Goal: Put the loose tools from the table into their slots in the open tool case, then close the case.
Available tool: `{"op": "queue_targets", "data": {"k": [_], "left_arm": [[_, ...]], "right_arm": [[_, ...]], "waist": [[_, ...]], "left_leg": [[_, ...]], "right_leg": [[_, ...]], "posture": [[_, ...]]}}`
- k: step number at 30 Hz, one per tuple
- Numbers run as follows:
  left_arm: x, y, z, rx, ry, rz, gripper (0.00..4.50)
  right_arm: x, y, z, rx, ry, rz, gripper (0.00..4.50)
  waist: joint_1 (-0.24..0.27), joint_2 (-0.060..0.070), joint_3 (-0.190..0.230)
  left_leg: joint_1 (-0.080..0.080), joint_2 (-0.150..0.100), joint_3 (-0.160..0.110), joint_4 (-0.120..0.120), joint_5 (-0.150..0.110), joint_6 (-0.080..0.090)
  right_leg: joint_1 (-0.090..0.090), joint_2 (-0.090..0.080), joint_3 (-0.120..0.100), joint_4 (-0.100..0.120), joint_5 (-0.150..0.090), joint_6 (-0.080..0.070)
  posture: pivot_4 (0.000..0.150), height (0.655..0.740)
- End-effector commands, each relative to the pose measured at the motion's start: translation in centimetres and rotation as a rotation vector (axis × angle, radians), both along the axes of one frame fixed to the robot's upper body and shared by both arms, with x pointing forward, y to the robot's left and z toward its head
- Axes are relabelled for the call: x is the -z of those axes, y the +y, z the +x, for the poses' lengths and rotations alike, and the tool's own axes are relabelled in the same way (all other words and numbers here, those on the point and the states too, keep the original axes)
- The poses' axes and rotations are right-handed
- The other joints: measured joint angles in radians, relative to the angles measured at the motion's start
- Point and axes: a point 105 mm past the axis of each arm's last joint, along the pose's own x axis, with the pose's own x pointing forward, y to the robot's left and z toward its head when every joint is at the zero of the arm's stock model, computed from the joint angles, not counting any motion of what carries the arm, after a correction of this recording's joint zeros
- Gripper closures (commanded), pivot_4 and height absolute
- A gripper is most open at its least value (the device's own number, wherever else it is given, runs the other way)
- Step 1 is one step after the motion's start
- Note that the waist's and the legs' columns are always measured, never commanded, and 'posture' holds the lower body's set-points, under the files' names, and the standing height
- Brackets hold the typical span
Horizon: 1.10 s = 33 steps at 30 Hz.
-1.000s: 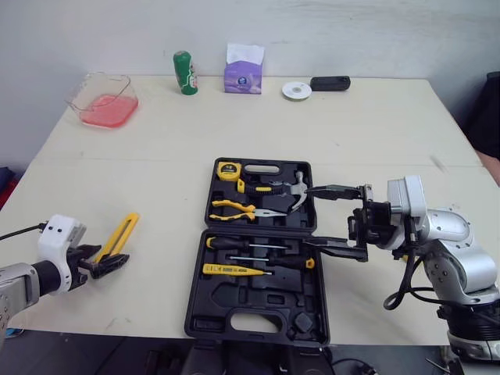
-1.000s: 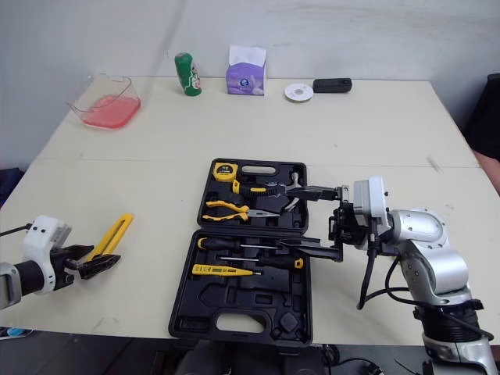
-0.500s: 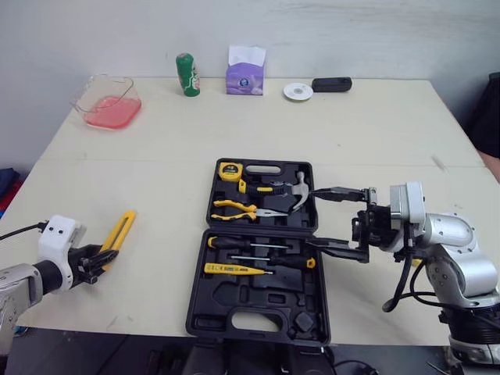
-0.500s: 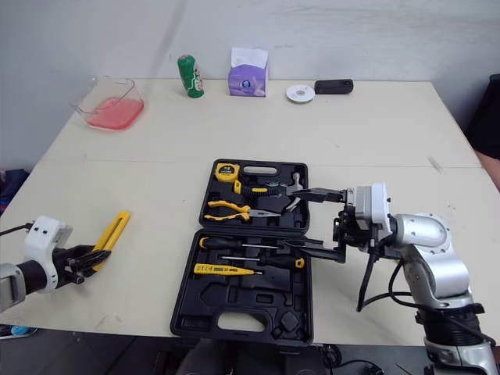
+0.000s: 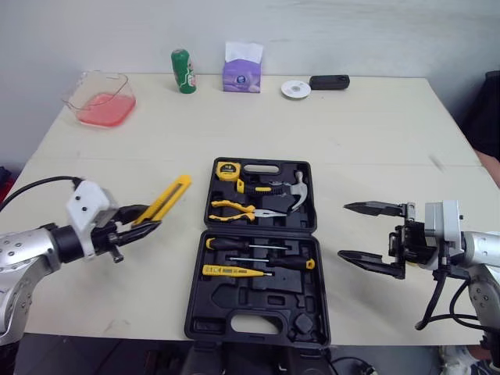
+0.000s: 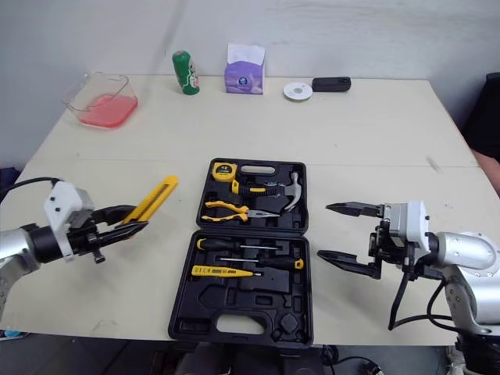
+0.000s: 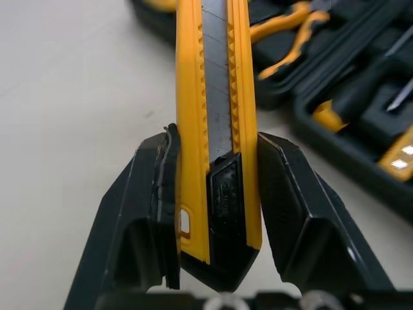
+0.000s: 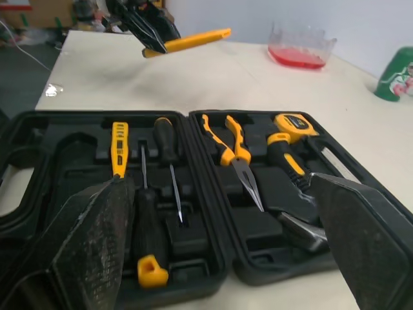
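Note:
The open black tool case (image 5: 234, 301) lies at the table's front centre. Its slots hold a tape measure (image 5: 227, 169), a hammer (image 5: 291, 187), pliers (image 5: 242, 208) and screwdrivers (image 5: 250, 244). My left gripper (image 5: 144, 219) hovers left of the case, shut on the rear end of a yellow utility knife (image 5: 164, 205). The knife is raised off the table and points toward the case. In the left wrist view the knife (image 7: 216, 84) sits clamped between both fingers (image 7: 151, 194). My right gripper (image 5: 344, 230) stands open just right of the case, holding nothing.
Along the far edge stand a clear container of red liquid (image 5: 101, 99), a green can (image 5: 183, 72), a purple tissue box (image 5: 242, 70), a white disc (image 5: 296, 89) and a black device (image 5: 329, 81). Bare tabletop lies between them and the case.
My left gripper has lifted the utility knife off the table and carried it right, toward the case. My right gripper has drawn back from over the case to its right side.

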Motion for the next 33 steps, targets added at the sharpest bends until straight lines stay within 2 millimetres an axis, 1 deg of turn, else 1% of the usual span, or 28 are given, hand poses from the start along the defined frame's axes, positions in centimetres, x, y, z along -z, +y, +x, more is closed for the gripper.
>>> {"op": "queue_targets", "data": {"k": [1,5,8,10,12,14,17,19,24,29,33], "left_arm": [[-0.1,-5.4,-1.9,0.339,0.024,0.057,3.23],[0.4,-7.3,-2.9,0.492,0.064,0.089,3.23],[1.0,-9.2,-4.4,0.625,0.114,0.086,3.23],[1.6,-10.2,-4.9,0.687,0.147,0.105,3.23],[2.0,-10.7,-5.1,0.712,0.171,0.119,3.23],[2.9,-11.2,-5.6,0.75,0.217,0.15,3.23],[4.2,-11.6,-5.3,0.725,0.253,0.196,3.23],[4.7,-12.0,-4.7,0.706,0.232,0.216,3.23],[6.1,-13.2,-4.6,0.712,0.22,0.259,3.23],[6.7,-13.0,-4.6,0.702,0.244,0.276,3.23],[7.0,-12.6,-4.6,0.704,0.247,0.303,3.23]], "right_arm": [[-0.9,-0.7,-0.9,0.007,-0.043,-0.009,0.0],[-0.3,-1.0,-1.6,0.018,-0.026,-0.025,0.0],[0.1,-1.4,-2.3,0.031,-0.002,-0.028,0.0],[0.5,-1.6,-2.9,0.032,0.024,-0.032,0.0],[0.8,-1.7,-3.4,0.03,0.049,-0.037,0.0],[1.7,-1.9,-4.5,0.002,0.098,-0.091,0.0],[1.8,-2.1,-5.1,0.026,0.128,-0.078,0.0],[1.8,-2.1,-5.5,0.024,0.136,-0.083,0.0],[1.6,-1.9,-5.8,0.03,0.141,-0.08,0.0],[0.6,-1.8,-5.2,0.05,0.114,-0.085,0.0],[0.5,-1.2,-5.1,0.038,0.124,-0.083,0.0]], "waist": [[0.004,0.0,0.0],[-0.003,0.0,0.001],[-0.003,-0.001,0.001],[0.0,-0.001,0.001],[0.003,-0.001,0.002],[0.007,-0.001,0.002],[0.018,-0.001,0.002],[0.02,-0.002,0.002],[0.024,-0.002,0.002],[0.024,-0.002,0.003],[0.025,-0.002,0.003]], "left_leg": [[0.0,0.0,0.0,0.0,0.001,0.001],[0.005,-0.001,0.0,0.001,0.001,0.002],[0.008,0.0,0.0,0.001,0.001,0.002],[0.008,0.0,0.0,0.001,0.001,0.002],[0.008,-0.001,-0.001,0.002,0.002,0.002],[0.008,-0.001,-0.001,0.002,0.001,0.002],[0.008,-0.001,-0.001,0.002,0.001,0.003],[0.008,-0.001,-0.001,0.003,0.001,0.003],[0.008,-0.001,-0.001,0.004,0.001,0.004],[0.007,-0.001,-0.001,0.004,0.001,0.004],[0.008,-0.001,-0.002,0.004,0.001,0.004]], "right_leg": [[0.001,0.0,0.0,0.0,0.001,0.001],[0.007,0.0,0.001,0.0,0.001,0.002],[0.009,0.001,0.001,0.0,0.001,0.002],[0.01,0.001,0.001,0.0,0.001,0.002],[0.01,0.001,0.001,-0.001,0.001,0.002],[0.011,0.001,0.001,-0.001,0.001,0.003],[0.011,0.001,0.0,-0.002,0.001,0.003],[0.011,0.001,0.001,-0.002,0.002,0.004],[0.012,0.001,0.001,-0.002,0.002,0.004],[0.012,0.001,0.001,-0.002,0.002,0.004],[0.012,0.001,0.0,-0.002,0.002,0.004]], "posture": [[0.15,0.74],[0.15,0.74],[0.15,0.74],[0.15,0.74],[0.15,0.74],[0.15,0.74],[0.15,0.74],[0.15,0.74],[0.15,0.74],[0.15,0.74],[0.15,0.74]]}}
